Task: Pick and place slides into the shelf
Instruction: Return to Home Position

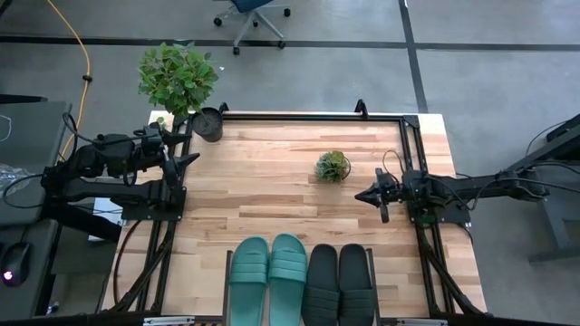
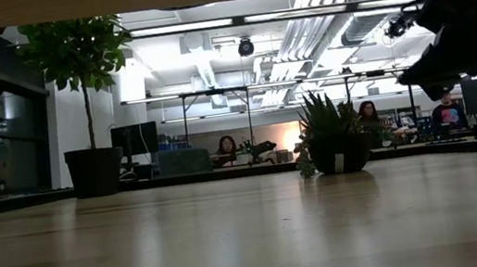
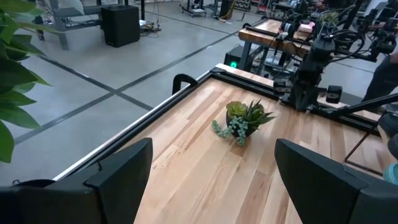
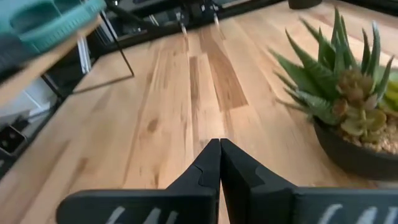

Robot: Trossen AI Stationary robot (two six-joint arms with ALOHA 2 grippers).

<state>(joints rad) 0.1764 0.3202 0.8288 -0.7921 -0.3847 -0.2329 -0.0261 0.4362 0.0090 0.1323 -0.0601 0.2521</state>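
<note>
All four slides lie side by side, soles down, on the shelf (image 1: 226, 281) at the table's near edge: two teal slides (image 1: 268, 274) on the left, two black slides (image 1: 339, 282) on the right. In the right wrist view a teal slide (image 4: 53, 18) shows resting on the shelf's light-wood board (image 4: 37, 70). My left gripper (image 1: 188, 149) is open at the table's left edge, near its far corner and well away from the slides. My right gripper (image 1: 362, 195) is shut on nothing. It hovers above the tabletop near the right edge, beside the small plant.
A small potted succulent (image 1: 333, 167) stands on the tabletop right of centre, close to my right gripper. A larger leafy plant in a black pot (image 1: 207, 125) stands at the far left corner. Black frame rods run along the table's edges. People sit in the room beyond (image 2: 226, 146).
</note>
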